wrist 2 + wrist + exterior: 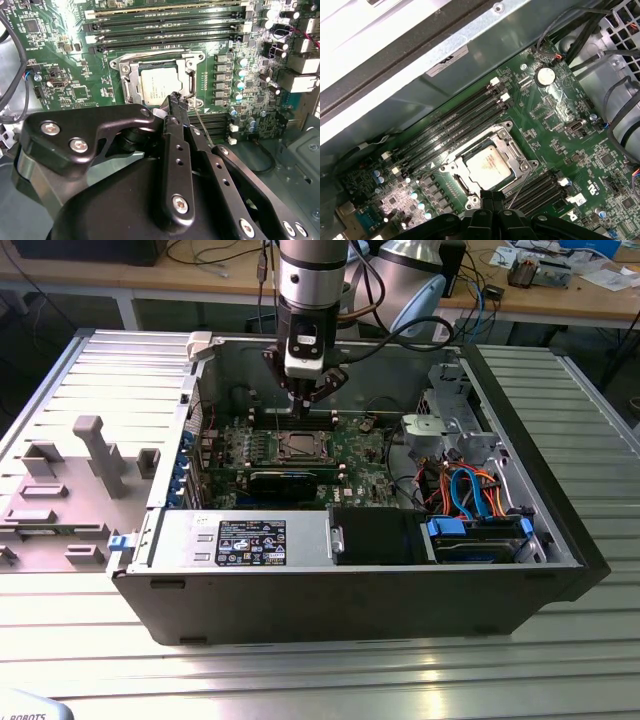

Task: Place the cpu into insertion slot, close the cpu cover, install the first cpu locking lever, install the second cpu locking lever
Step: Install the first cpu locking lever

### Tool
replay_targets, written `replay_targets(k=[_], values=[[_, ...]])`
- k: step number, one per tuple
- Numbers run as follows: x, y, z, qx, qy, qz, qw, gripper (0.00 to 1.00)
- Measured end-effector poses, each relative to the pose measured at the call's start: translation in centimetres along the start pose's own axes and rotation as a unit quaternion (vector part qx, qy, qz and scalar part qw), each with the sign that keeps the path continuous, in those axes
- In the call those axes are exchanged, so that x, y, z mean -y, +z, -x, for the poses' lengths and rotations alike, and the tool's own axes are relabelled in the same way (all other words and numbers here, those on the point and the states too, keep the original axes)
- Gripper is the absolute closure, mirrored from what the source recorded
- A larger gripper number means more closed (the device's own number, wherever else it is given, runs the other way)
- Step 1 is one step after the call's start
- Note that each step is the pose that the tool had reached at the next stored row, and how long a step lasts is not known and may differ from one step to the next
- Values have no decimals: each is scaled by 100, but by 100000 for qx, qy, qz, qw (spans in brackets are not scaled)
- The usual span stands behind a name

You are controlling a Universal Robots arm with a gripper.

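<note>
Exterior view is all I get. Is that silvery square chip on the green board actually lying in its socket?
Observer: Yes. In the first wrist view the cpu lies flat in the insertion slot, with the cpu cover down and framing it.
Operator: And where is the pincer?
Observer: In the second wrist view the pincer, fingers together, is at the cover's edge, beside a thin wire lever that sticks out at a slant.
</note>
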State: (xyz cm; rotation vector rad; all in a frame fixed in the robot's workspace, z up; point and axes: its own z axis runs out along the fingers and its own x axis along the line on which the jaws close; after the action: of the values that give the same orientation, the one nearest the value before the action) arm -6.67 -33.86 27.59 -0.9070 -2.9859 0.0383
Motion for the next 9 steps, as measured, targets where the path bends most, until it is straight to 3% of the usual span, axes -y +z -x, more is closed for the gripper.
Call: replay_targets(k=[9], values=[[0,0,0,21,-686,-11,99998,89]])
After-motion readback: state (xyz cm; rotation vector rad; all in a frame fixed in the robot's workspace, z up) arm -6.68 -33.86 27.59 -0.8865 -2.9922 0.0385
